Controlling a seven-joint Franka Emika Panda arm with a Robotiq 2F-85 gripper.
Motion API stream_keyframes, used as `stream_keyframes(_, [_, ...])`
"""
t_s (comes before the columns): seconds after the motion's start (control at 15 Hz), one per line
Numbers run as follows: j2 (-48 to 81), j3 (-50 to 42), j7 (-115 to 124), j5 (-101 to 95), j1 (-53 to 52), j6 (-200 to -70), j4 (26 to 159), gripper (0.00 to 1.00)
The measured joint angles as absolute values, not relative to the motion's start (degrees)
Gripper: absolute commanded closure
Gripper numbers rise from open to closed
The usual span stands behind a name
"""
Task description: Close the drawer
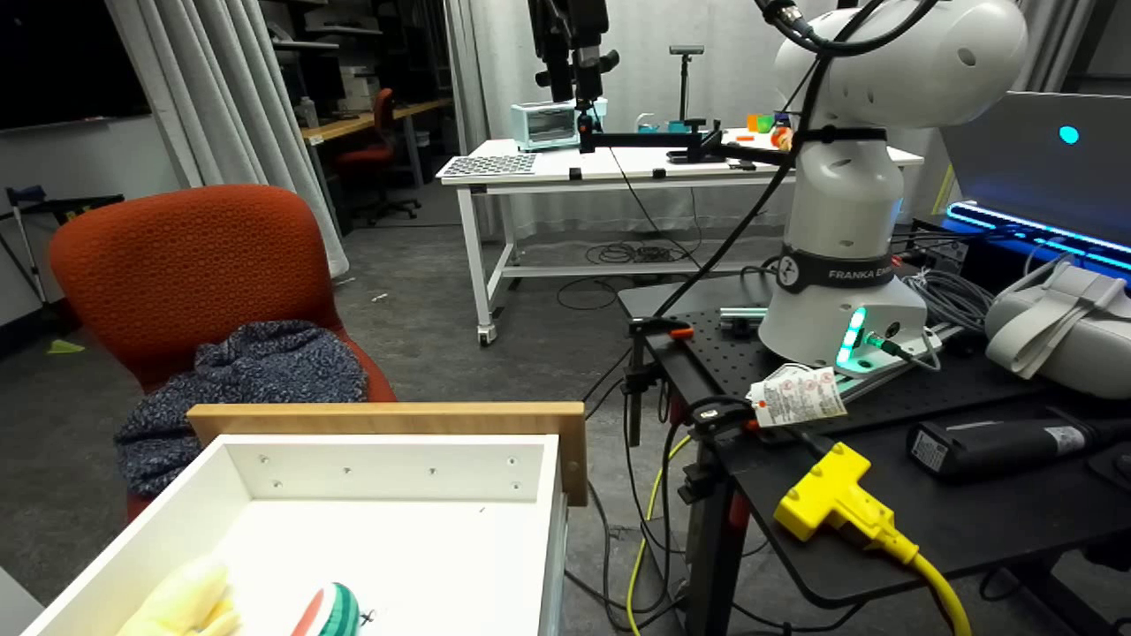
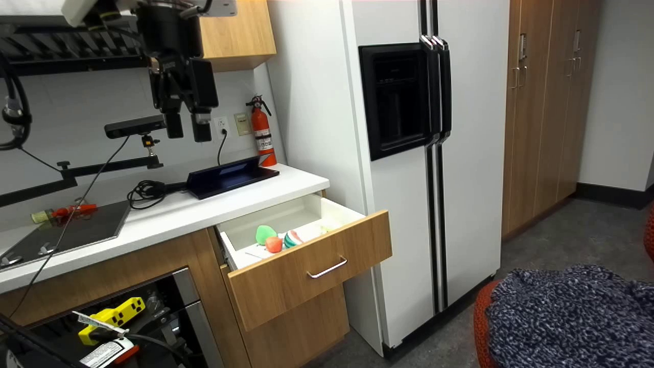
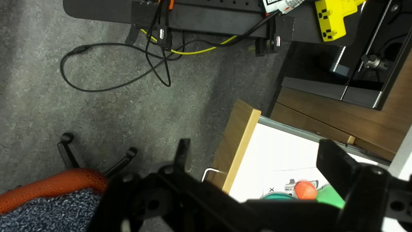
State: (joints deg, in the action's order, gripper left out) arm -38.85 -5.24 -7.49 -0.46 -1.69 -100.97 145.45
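Note:
The drawer stands pulled out of its cabinet. Its pale wood front [image 2: 306, 271] bears a metal handle [image 2: 327, 268]. In an exterior view its wood rim [image 1: 389, 418] and white inner wall show from behind the front. In the wrist view the wood front edge [image 3: 243, 149] runs between the fingers, and part of the handle [image 3: 207, 172] shows. My gripper [image 2: 188, 128] hangs well above the counter and drawer, fingers pointing down. In the wrist view its fingers [image 3: 254, 145] are wide apart with nothing held. The gripper also shows at the top of an exterior view [image 1: 574, 93].
The drawer holds a green toy [image 2: 264, 234], a red toy [image 2: 274, 244], a striped toy [image 2: 292, 238] and a yellow plush [image 1: 181, 601]. A white counter [image 2: 301, 179] lies above. A fridge [image 2: 327, 102] stands beside. An orange chair [image 1: 194, 265] stands before the drawer front.

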Motion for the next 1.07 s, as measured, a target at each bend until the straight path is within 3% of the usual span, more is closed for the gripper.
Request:
stream_keyframes(0.4, [-37.62, -5.19, -7.11, -0.89, -1.34, -102.39, 145.80, 0.00])
stream_keyframes(1.07, [-27.86, -5.19, -6.04, -3.03, 1.29, -119.99, 145.66, 0.00])
